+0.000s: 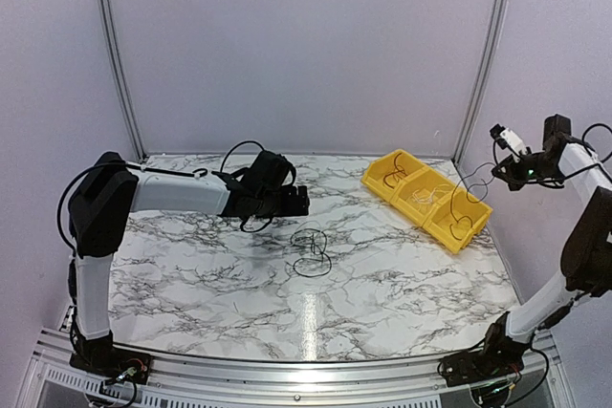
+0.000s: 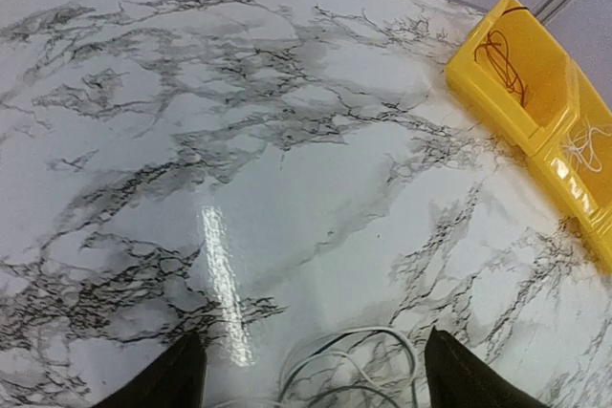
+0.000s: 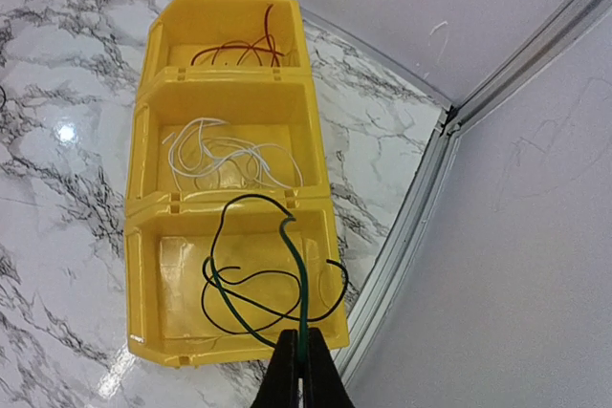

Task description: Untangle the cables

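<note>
One thin dark-green wire (image 3: 304,284), clamped in the right gripper (image 3: 302,362), dangles over the end compartment of the yellow three-section plastic bin (image 3: 143,236); best lowered until slack inside the walls before release. Unsorted tangle of thin dark and white cables (image 1: 312,251): mid-table on the white marble-patterned top (image 1: 191,274), left gripper (image 2: 311,375) nearby, fingers apart.

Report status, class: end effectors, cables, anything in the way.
Left end effector open near tangle. Right end effector shut on green cable, over bin. No obstruction seen.
</note>
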You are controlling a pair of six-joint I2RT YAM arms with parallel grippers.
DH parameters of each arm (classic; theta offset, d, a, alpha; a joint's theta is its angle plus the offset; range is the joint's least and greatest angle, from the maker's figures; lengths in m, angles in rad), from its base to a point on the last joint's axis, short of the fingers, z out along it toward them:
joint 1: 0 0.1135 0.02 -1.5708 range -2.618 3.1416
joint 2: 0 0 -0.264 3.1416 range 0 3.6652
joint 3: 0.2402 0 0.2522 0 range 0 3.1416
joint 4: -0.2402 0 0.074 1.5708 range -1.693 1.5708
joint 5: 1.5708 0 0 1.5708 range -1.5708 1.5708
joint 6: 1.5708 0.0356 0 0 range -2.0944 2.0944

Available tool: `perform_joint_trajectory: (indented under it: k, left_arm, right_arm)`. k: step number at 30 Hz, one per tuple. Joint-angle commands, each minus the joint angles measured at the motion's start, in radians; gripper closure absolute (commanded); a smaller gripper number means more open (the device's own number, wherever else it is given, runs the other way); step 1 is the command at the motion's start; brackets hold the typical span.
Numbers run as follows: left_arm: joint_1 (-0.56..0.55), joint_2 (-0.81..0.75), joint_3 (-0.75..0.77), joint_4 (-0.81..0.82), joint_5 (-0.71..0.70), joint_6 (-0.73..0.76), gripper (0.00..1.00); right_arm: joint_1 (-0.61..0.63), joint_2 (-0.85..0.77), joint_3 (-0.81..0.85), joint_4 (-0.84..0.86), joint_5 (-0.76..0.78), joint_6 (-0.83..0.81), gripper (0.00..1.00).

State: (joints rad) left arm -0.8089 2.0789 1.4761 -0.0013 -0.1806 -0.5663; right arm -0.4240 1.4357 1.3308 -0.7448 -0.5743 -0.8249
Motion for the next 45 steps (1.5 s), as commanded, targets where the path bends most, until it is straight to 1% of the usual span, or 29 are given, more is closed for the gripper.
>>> perform_joint_trajectory:
  k: [1,4,8,12,19,23,25,28,31,33,34,35,37,39,40,41,43,44,45]
  left_arm:
    - [0.018,-0.103,-0.036,-0.073,-0.123,-0.049,0.01]
    - [0.022,-0.133,-0.051,-0.061,-0.051,-0.01,0.01]
    - [0.022,-0.132,-0.041,-0.082,-0.005,0.056,0.01]
    - [0.022,-0.149,-0.062,-0.088,-0.016,0.062,0.01]
    - [0.021,-0.148,-0.069,-0.088,0.062,0.035,0.01]
    - [0.021,-0.166,-0.074,-0.088,0.033,0.037,0.01]
    - [0.013,-0.208,-0.091,-0.061,-0.018,0.047,0.01]
    - [-0.021,-0.273,-0.104,0.025,-0.118,0.149,0.01]
    - [-0.037,-0.292,-0.066,0.017,-0.221,0.222,0.01]
    - [-0.038,-0.297,-0.054,0.006,-0.295,0.23,0.01]
    - [-0.038,-0.294,-0.037,-0.038,-0.349,0.226,0.01]
    - [-0.038,-0.289,-0.016,-0.079,-0.401,0.218,0.01]
    - [-0.038,-0.281,0.038,-0.157,-0.5,0.214,0.01]
    - [-0.038,-0.295,0.041,-0.169,-0.507,0.241,0.01]
    - [-0.038,-0.302,0.035,-0.159,-0.47,0.287,0.01]
    - [-0.038,-0.304,0.028,-0.14,-0.478,0.292,0.01]
    - [-0.036,-0.306,0.015,-0.139,-0.564,0.173,0.01]
    - [-0.032,-0.31,-0.006,-0.135,-0.541,0.141,0.01]
    - [-0.026,-0.317,-0.029,-0.117,-0.49,0.146,0.01]
  right_arm:
    - [-0.007,0.078,0.055,-0.164,0.097,-0.187,1.0]
    - [0.007,0.116,0.047,-0.151,0.139,-0.207,1.0]
    - [0.071,0.17,0.033,-0.132,0.247,-0.243,1.0]
    - [0.125,0.199,0.008,-0.096,0.322,-0.275,1.0]
    - [0.166,0.293,0.029,-0.078,0.355,-0.266,1.0]
    - [0.168,0.35,0.044,-0.082,0.379,-0.225,1.0]
    - [0.168,0.374,0.05,-0.073,0.385,-0.2,1.0]
    - [0.169,0.406,0.076,-0.07,0.395,-0.152,1.0]
    - [0.171,0.428,0.104,-0.095,0.405,-0.122,0.94]
    - [0.171,0.43,0.125,-0.123,0.41,-0.112,0.87]
    - [0.171,0.426,0.135,-0.134,0.412,-0.106,0.81]
    - [0.171,0.412,0.145,-0.145,0.413,-0.102,0.73]
    - [0.171,0.38,0.166,-0.167,0.403,-0.095,0.63]
    - [0.173,0.349,0.185,-0.178,0.401,-0.088,0.52]
    - [0.175,0.339,0.199,-0.186,0.4,-0.085,0.49]
    - [0.18,0.334,0.22,-0.208,0.399,-0.083,0.48]
    - [0.197,0.33,0.269,-0.24,0.392,-0.068,0.48]
    - [0.21,0.327,0.294,-0.252,0.372,-0.061,0.48]
    - [0.227,0.323,0.315,-0.261,0.356,-0.059,0.48]
